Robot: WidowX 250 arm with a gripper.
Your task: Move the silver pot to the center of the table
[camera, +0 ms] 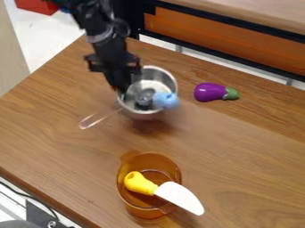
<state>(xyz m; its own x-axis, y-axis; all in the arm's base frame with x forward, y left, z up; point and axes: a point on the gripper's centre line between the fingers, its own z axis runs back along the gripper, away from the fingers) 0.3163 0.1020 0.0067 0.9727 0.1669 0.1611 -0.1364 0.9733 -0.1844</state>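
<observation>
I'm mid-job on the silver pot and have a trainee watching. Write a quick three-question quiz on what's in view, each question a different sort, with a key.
1. Multiple choice: what sticks out over the rim of the amber pot?
A. a toy spoon
B. a white blade with a yellow handle
C. a wooden spatula

2. True or false: the toy eggplant lies on the wooden table, outside both pots.

3. Fill in the colour: the gripper is at the silver pot, where a ____ object overlaps the rim in the camera view.

Key: 1. B; 2. true; 3. blue
</observation>
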